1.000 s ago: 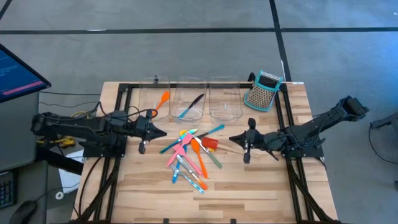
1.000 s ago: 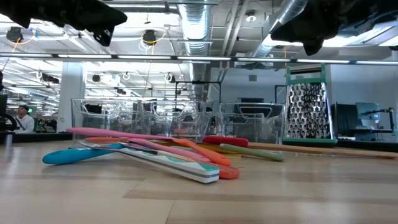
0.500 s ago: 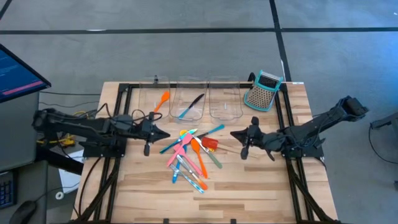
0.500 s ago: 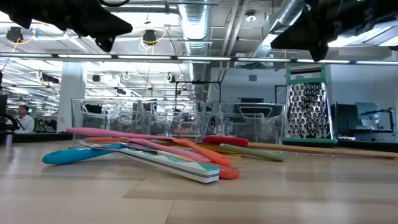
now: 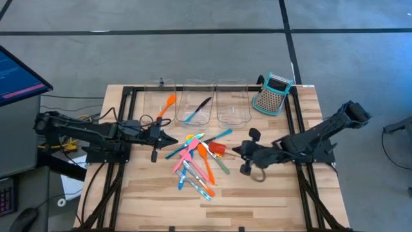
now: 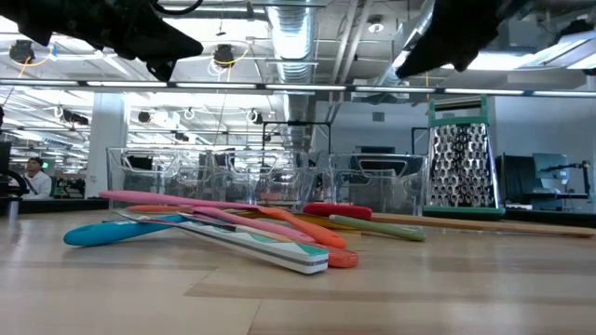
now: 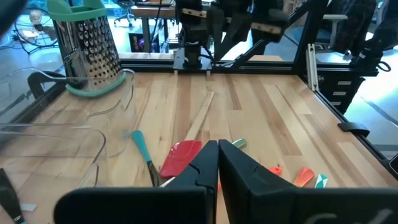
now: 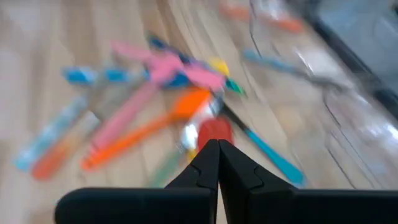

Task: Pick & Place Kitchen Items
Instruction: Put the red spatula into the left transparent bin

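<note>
While both tools stay pinched together, the orange spatula (image 5: 206,162) lies lengthwise toward the bins (image 5: 196,109).

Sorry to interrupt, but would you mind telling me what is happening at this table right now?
Two robot arms are sorting kitchen utensils into clear bins. An orange spatula lies in one bin, a black knife with a blue handle in the next. The pile of utensils waits mid-table. The left gripper and right gripper, both shut and empty, flank the pile. A box grater stands behind.
</note>
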Controlling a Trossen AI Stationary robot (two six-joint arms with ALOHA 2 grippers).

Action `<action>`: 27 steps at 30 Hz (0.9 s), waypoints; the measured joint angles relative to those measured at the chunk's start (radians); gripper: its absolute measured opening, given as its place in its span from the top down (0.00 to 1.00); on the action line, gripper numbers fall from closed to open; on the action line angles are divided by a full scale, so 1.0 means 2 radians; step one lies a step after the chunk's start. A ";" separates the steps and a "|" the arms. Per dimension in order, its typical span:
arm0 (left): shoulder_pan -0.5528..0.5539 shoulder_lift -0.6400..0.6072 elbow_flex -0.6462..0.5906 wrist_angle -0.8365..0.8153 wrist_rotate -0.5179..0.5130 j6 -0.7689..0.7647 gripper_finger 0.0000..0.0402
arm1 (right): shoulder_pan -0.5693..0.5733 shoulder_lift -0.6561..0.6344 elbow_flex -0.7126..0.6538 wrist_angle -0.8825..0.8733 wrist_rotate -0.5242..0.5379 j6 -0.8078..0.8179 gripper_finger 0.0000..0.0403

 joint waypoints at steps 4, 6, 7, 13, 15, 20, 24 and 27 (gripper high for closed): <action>0.000 0.000 0.000 0.001 0.000 0.000 1.00 | -0.008 0.059 0.079 -0.141 -0.001 0.034 1.00; 0.000 0.000 0.000 0.001 0.000 0.000 1.00 | -0.011 0.085 0.108 -0.184 -0.012 0.041 1.00; 0.000 0.000 0.000 0.001 0.000 0.000 1.00 | -0.013 0.096 0.119 -0.197 -0.023 0.041 1.00; 0.000 0.000 0.000 0.000 0.000 0.005 1.00 | -0.010 0.133 0.147 -0.218 -0.069 0.042 1.00; 0.000 0.000 0.000 0.000 0.000 0.006 1.00 | -0.008 0.136 0.146 -0.218 -0.072 0.049 1.00; 0.000 0.000 0.000 -0.001 0.000 0.007 1.00 | -0.012 0.134 0.123 -0.220 -0.076 0.078 1.00; 0.000 0.000 0.000 -0.002 0.000 0.007 1.00 | -0.019 0.134 0.096 -0.211 -0.084 0.082 1.00; 0.000 0.000 0.000 -0.002 0.000 0.007 1.00 | -0.029 0.134 0.072 -0.181 -0.117 0.086 1.00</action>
